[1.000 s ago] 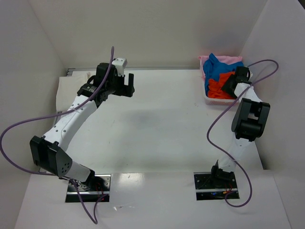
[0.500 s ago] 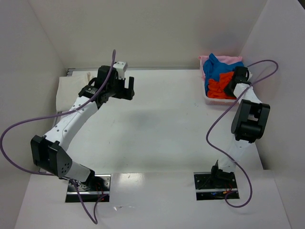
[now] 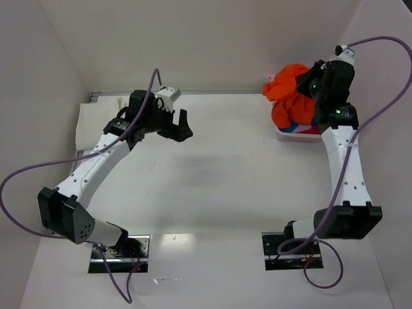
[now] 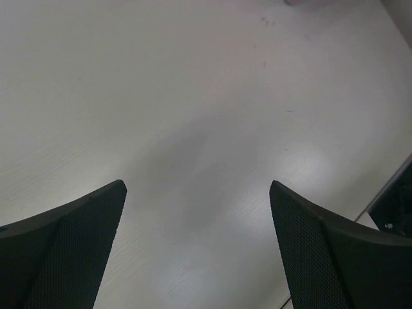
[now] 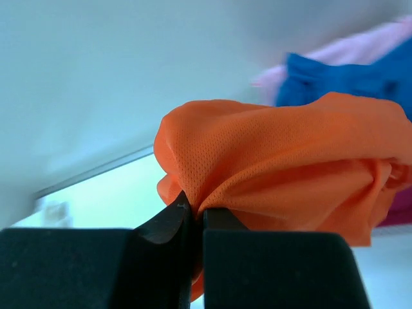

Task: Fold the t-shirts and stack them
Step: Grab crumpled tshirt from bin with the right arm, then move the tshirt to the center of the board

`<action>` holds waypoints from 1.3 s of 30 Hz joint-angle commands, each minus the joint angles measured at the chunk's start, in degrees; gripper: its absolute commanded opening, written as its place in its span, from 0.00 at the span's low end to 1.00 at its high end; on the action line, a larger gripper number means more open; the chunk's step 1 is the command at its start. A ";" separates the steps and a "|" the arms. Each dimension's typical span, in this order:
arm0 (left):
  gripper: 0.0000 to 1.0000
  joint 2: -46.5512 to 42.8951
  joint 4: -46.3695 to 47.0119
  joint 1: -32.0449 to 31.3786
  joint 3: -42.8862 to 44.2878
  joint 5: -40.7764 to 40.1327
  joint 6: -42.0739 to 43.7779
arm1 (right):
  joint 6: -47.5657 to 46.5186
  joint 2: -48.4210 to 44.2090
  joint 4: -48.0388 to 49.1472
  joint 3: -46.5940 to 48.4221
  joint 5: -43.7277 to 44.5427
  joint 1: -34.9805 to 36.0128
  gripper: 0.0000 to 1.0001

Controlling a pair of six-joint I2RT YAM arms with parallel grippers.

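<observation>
My right gripper (image 3: 310, 89) (image 5: 196, 211) is shut on a fold of the bright orange t-shirt (image 3: 290, 98) (image 5: 290, 161). It holds the bunched shirt up above the white basket (image 3: 291, 136) at the far right. In the right wrist view, the blue t-shirt (image 5: 341, 80) and the pale pink t-shirt (image 5: 380, 45) show behind the orange cloth. My left gripper (image 3: 181, 125) (image 4: 196, 188) is open over bare table at the far left-centre, with nothing between its fingers. A cream-white cloth (image 3: 90, 117) lies flat at the table's far left edge.
White walls close in the table at the back and on both sides. The right arm stretches tall along the right wall. Purple cables loop from both arms. The arm bases (image 3: 119, 248) sit at the near edge.
The right gripper has shut on the orange t-shirt in the basket and lifted it up and back. The left gripper has shifted slightly to the right and stays open.
</observation>
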 commanded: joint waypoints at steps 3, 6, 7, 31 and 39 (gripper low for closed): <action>1.00 -3.04 12.13 -0.23 2.02 22.36 -0.14 | 8.36 -7.60 5.21 -3.16 -16.57 3.63 0.02; 1.00 -2.33 12.97 -0.65 4.60 22.02 -1.32 | 9.39 -7.93 5.75 -3.79 -18.70 7.05 0.02; 1.00 -1.90 12.47 -0.65 6.19 20.17 -1.32 | 9.39 -7.37 5.75 -3.79 -18.70 9.52 0.02; 0.91 4.52 14.15 -2.23 2.69 13.16 4.39 | 11.59 5.24 8.60 4.79 -29.27 25.75 0.02; 0.92 9.23 21.46 -2.23 0.84 11.70 4.92 | 8.58 5.77 3.98 9.34 -32.19 26.58 0.01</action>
